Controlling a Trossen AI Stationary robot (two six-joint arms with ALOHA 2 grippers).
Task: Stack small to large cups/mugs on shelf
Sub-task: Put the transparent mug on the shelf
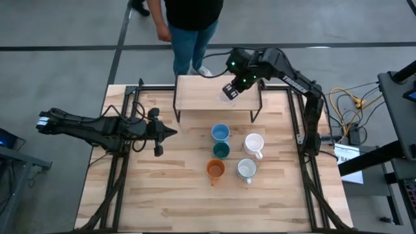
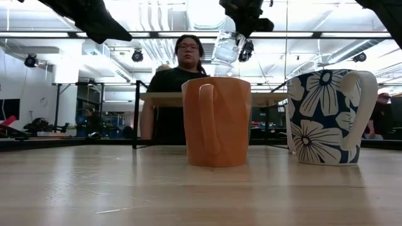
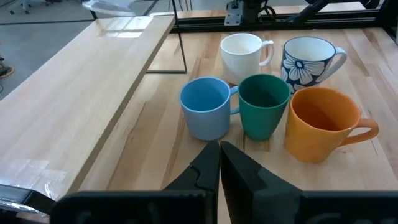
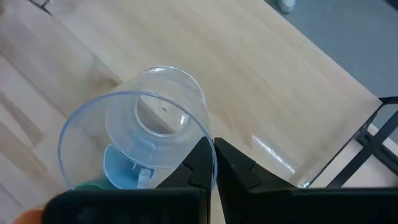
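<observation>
Wooden table carries the shelf [image 1: 195,91] at 12 o'clock; above its right half the right gripper [image 4: 214,158] pinches the glass [image 4: 140,137] by its rim, tilted. Left gripper [image 3: 219,163], clenched empty, waits at 9 o'clock.

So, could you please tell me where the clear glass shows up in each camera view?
High view: the clear glass is over the shelf, at the right gripper.
Low view: top centre, tilted, hanging above the orange mug.
Left wrist view: only a glimpse at the top left.
Right wrist view: centre-left, pinched by its rim.
Shared landmark: the shelf.
</observation>
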